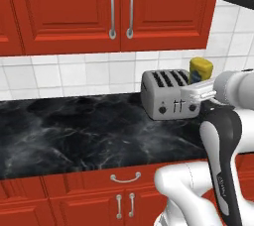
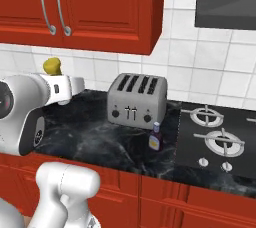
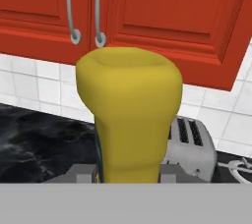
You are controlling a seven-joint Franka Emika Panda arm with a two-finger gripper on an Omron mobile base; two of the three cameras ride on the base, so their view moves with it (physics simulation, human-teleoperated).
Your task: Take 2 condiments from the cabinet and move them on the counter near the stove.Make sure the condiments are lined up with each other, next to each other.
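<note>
- The hand (image 3: 129, 178) is gripping the yellow squeeze bottle (image 3: 130, 115), closed around its lower body; in the hand view the bottle's broad end is pointing up toward the cabinet doors.
- In the left base view the yellow squeeze bottle (image 1: 201, 70), with its blue label showing, is sitting above the white hand (image 1: 198, 91), held in the air over the counter (image 1: 74, 131).
- In the right base view the same bottle (image 2: 52, 65) is showing above the white arm, left of the toaster (image 2: 137, 99).
- The silver four-slot toaster (image 1: 166, 96) is standing on the black marble counter, just behind the hand in the left base view.
- The dark brown bottle (image 2: 156, 137) with the blue-grey cap is standing upright on the counter (image 2: 100, 137), in front of the toaster and just left of the stove (image 2: 215, 132).
- The red cabinet (image 1: 114, 7) overhead is showing both doors shut, silver handles side by side.
- White wall tiles (image 1: 74, 74) are running between the cabinet and the counter.
</note>
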